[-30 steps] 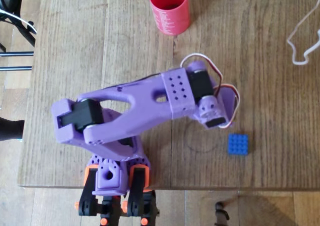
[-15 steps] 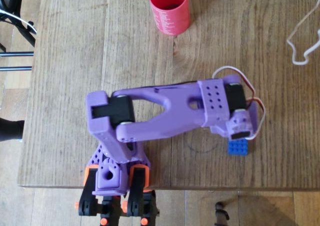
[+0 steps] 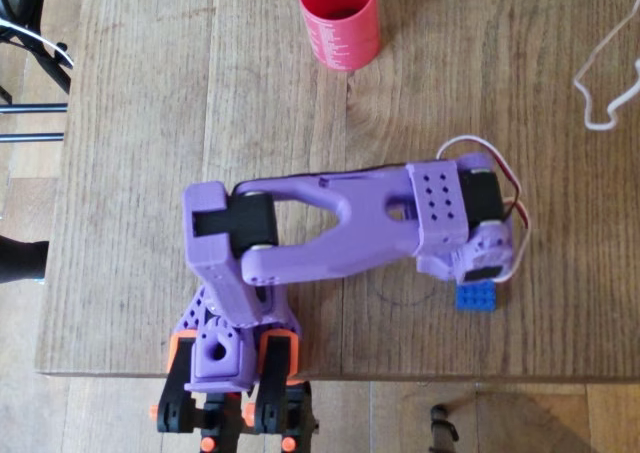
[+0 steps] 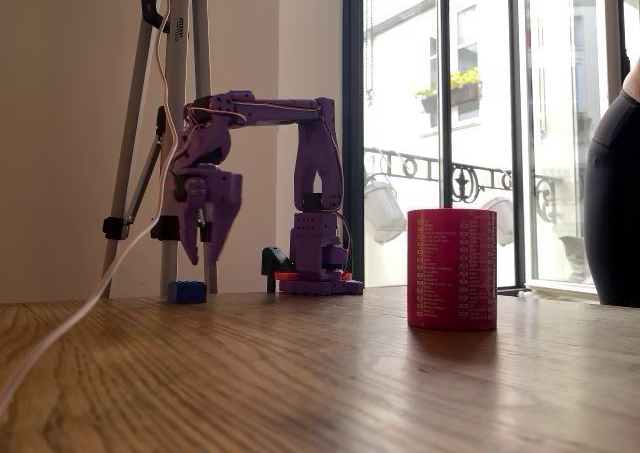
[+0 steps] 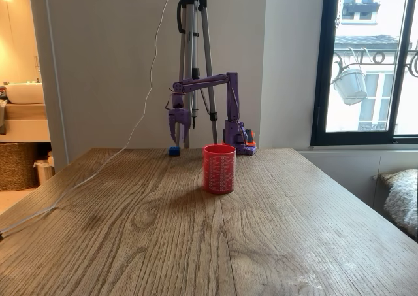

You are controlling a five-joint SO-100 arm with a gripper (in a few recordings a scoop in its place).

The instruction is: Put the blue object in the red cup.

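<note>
Judging the blue object [image 4: 187,292] first: it is a small, flat, square brick with studs on top, so I expect it to be light, rigid and rather slick on its smooth plastic sides. It lies flat on the bench [image 3: 150,123] near the front edge in the overhead view, partly hidden there under my wrist. The studded top gives nothing to pinch, so I would take it by two opposite side walls, fingers reaching low, close to the wood, because there is little height to catch. A grip off-centre would probably let it pivot or squirt out, so squaring up to its edges matters more than force.

My hand [image 4: 207,243] hangs above the brick, fingers pointing down and clear of it; in the low fixed view the tips sit slightly to the right of the brick rather than straddling it. The fingers look somewhat parted there, but the blur and distance leave me unable to say for certain how wide they stand. They hold nothing.

The red cup [image 3: 338,18] stands upright well apart from the brick, at the far side of the bench in the overhead view. Its mouth is wider than the brick, so dropping it in flat should be easy. A white cable [image 3: 605,83] lies off to the right.
</note>
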